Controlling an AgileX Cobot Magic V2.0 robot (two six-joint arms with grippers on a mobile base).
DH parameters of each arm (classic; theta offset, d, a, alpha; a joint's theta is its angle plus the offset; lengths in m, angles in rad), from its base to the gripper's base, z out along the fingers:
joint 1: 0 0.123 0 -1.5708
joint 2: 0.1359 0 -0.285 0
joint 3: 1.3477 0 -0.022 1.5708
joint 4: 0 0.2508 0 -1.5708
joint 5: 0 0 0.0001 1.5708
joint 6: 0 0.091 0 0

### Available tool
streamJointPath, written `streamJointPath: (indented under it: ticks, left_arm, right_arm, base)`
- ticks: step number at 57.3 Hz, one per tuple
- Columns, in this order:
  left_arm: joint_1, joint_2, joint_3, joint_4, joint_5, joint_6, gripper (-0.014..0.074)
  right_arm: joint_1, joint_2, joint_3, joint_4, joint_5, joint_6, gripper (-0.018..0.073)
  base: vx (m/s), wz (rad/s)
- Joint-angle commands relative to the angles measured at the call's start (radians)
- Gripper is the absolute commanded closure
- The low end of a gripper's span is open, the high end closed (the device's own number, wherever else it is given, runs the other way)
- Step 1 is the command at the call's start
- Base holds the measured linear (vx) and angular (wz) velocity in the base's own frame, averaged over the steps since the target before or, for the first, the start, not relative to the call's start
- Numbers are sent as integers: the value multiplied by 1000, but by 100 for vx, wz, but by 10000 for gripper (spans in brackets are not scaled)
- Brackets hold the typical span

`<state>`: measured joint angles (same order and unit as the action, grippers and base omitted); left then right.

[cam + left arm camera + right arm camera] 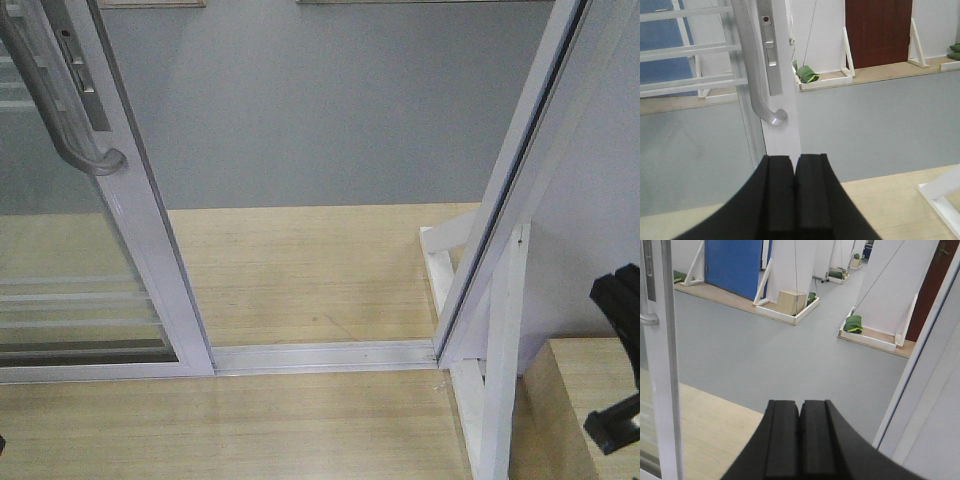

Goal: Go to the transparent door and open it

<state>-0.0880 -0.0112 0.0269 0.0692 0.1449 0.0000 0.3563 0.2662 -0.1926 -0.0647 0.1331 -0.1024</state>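
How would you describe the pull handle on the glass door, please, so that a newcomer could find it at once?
Start at the open doorway over the wooden floor and look to its left side, where the transparent door stands with thin white bars across its glass. On that door's white upright, the one edging the opening, sits the grey pull handle. It is the only curved, matt grey part there; the post opposite has none.

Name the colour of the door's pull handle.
Grey pull handle, silvery sheen; left wrist view shows it best.

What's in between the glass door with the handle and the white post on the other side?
Nothing stands there. In the front view, only the metal floor track and bare wooden floor lie between the glass door and the white post.
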Motion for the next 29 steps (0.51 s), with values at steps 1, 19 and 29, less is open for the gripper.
streamJointPath:
  ticks: [1, 19, 29]
  left_arm:
    - [0, -13, 25, -9, -80, 0, 596]
    - [0, -13, 25, -9, -80, 0, 596]
    - [0, -13, 25, -9, -80, 0, 596]
  right_arm:
    - [-6, -84, 72, 48, -124, -1, 557]
    - [-7, -290, 237, 108, -62, -1, 557]
    - [-58, -291, 237, 65, -53, -1, 557]
  base:
    - [0, 0]
    - [0, 0]
    - [0, 0]
